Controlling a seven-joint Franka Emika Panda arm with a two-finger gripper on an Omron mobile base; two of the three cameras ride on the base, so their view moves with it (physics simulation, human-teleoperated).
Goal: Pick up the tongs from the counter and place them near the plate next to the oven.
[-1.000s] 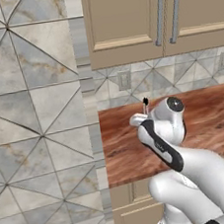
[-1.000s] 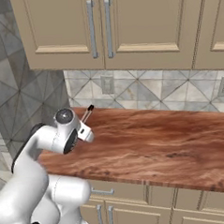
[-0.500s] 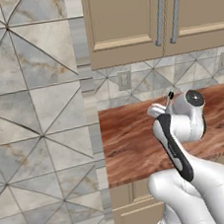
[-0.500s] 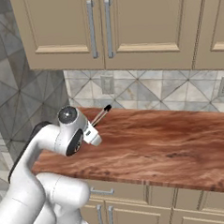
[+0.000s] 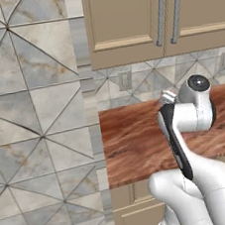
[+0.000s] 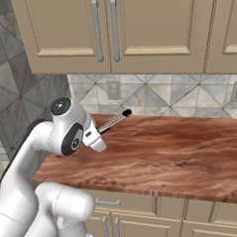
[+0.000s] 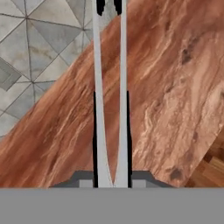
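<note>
The tongs [image 6: 113, 122] are sitting clamped between the gripper's [image 7: 111, 131] two dark fingers [image 7: 95, 131], which are pressing in on both silver arms, and they are being held up in the air above the counter [image 6: 182, 156], touching nothing else. From the right side I am seeing them sticking out of the white hand towards the tiled back wall [image 6: 154, 96], black tips leading and angled slightly upward, under the beige upper cabinets [image 6: 134, 25].

Tongs [image 6: 113, 122] above counter [image 6: 172, 157]
</note>
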